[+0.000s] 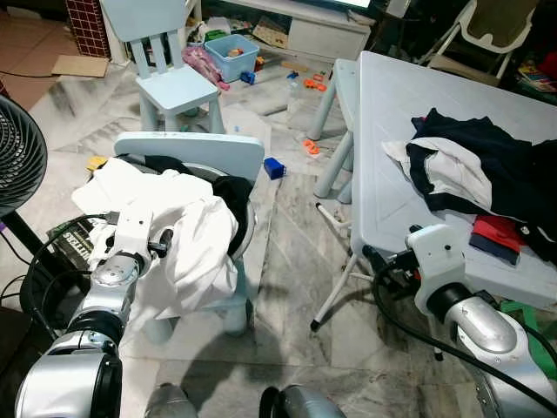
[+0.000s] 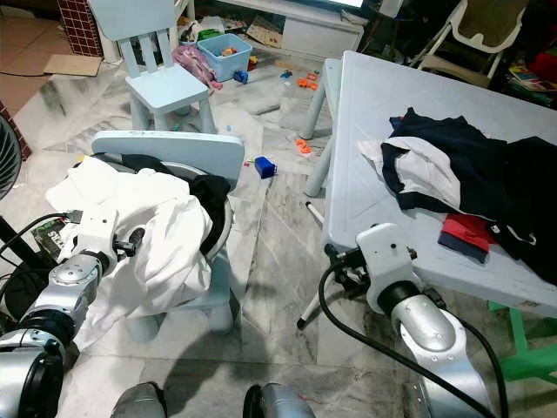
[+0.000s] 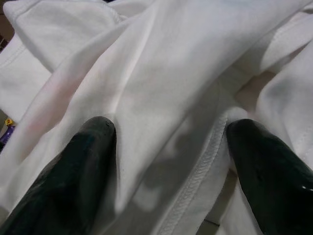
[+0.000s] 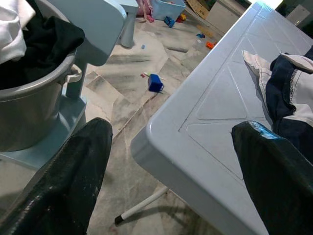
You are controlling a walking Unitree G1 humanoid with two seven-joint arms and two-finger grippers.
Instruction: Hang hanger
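Observation:
A white garment (image 1: pixel 187 235) is heaped over a grey basket (image 4: pixel 29 107) that stands on a light blue child's chair (image 1: pixel 191 152); black cloth (image 1: pixel 233 190) lies in the basket too. My left gripper (image 3: pixel 168 171) is open, with both fingers resting on the white fabric and a hemmed edge between them. My right gripper (image 4: pixel 171 171) is open and holds nothing. It hovers at the near left corner of the pale blue table (image 1: pixel 392 131). On that table lies a pile of dark navy and white clothes (image 1: pixel 487 174) beside a red folded item (image 1: pixel 498 231).
A black fan (image 1: pixel 13 157) stands at my left. A second small chair (image 1: pixel 174 83) is further back, with a blue bin (image 1: pixel 231 54) and scattered toys, including a blue block (image 1: pixel 274 167), on the marble floor. Bare floor runs between chair and table.

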